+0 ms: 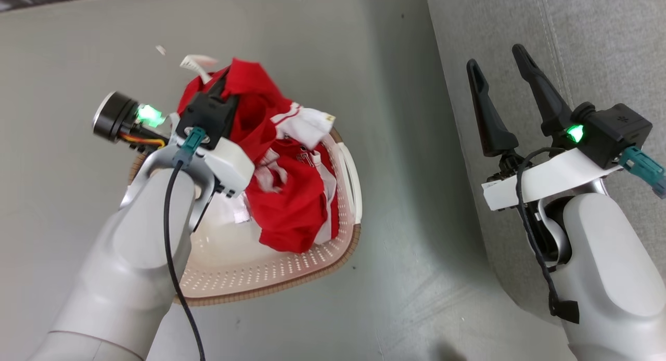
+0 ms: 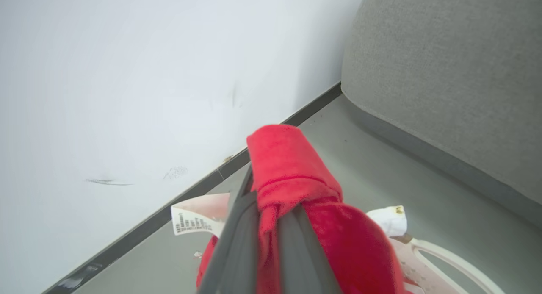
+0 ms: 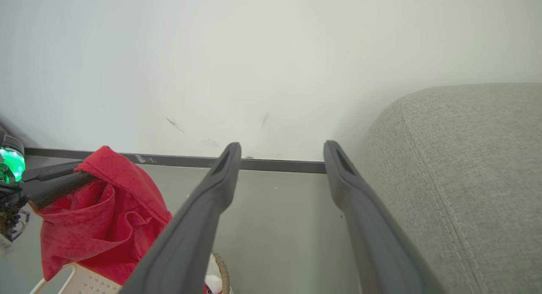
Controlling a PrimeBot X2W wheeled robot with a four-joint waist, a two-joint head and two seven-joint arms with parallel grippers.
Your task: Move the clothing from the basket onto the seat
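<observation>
A bundle of red clothing (image 1: 281, 158) with white panels hangs lifted above the cream basket (image 1: 291, 278), its lower end still draped inside. My left gripper (image 1: 221, 85) is shut on the clothing's top fold; the left wrist view shows red clothing (image 2: 296, 175) pinched between the dark fingers (image 2: 237, 251), a white care tag beside them. The right wrist view shows the left gripper (image 3: 80, 173) holding the clothing (image 3: 106, 217) at left. My right gripper (image 1: 499, 56) stands open and empty over the edge of the grey seat (image 1: 598, 43), whose rounded corner (image 3: 465, 167) lies right of the right gripper (image 3: 281, 152).
Grey floor (image 1: 406, 194) runs between basket and seat. A white wall with a dark baseboard (image 3: 275, 163) stands behind them. The basket's handle (image 2: 449, 256) shows below the lifted cloth.
</observation>
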